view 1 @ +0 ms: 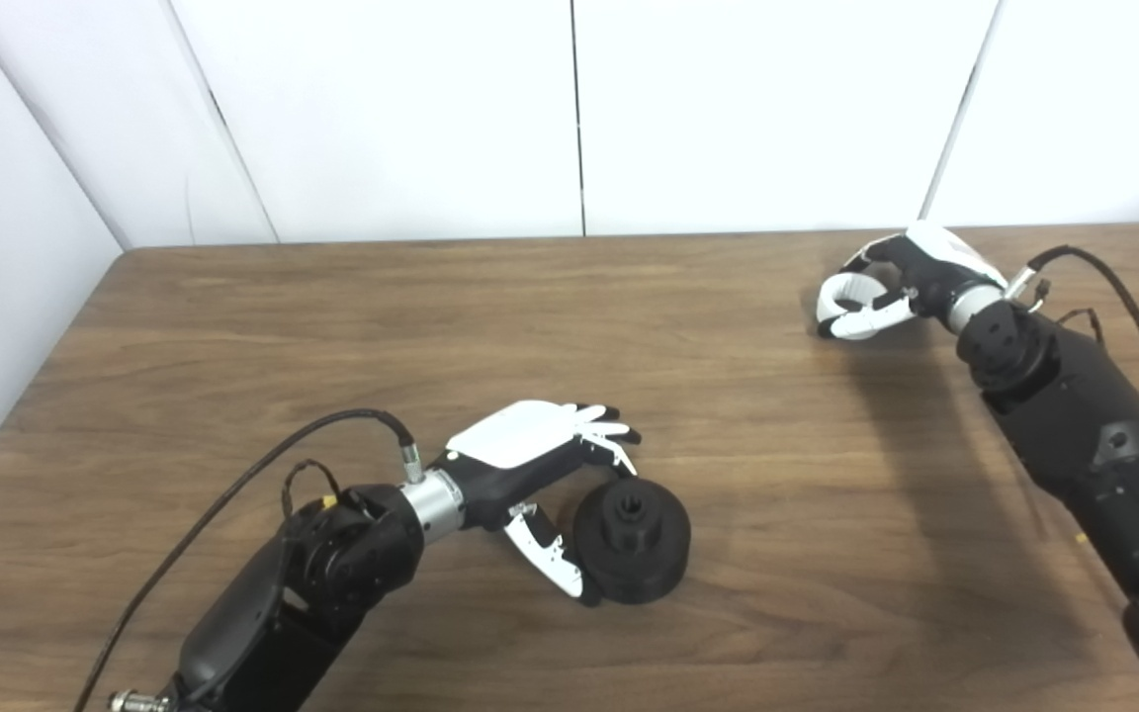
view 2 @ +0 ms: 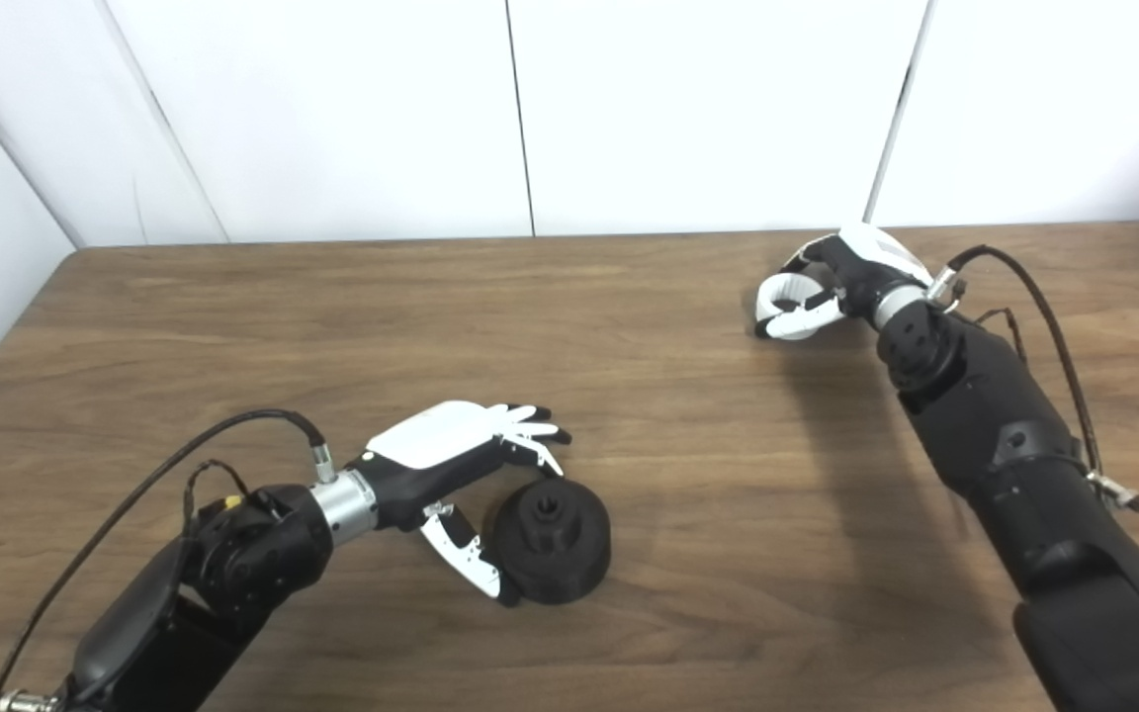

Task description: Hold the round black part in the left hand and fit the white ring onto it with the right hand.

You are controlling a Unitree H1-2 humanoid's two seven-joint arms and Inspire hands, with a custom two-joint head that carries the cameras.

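Left eye view and right eye view together show the opening step, both pick-ups under way and neither part yet lifted; the round black part (view 1: pixel 632 540) sits on the desk (view 1: pixel 490 316) at the near middle, its hub with a central hole facing up; our left hand (view 1: pixel 540 465) straddles it, the fingers (view 1: pixel 607 432) spread over its far side and the thumb (view 1: pixel 555 559) touching its near-left edge, so we judge the grasp begun but not closed. At the far right, our right hand (view 1: pixel 901 282) is curled around the white ring (view 1: pixel 851 307), thumb and fingers pinching it low over the desk; whether the ring rests on the wood or is just clear of it we cannot tell. The two parts lie well apart. We judge that the next move calls for the left hand to close and raise the black part, hub upward, while the right hand carries the ring leftward and nearer, centred over the hub. The right eye view shows more desk beyond the right forearm; the left eye view shows more of the left wall.
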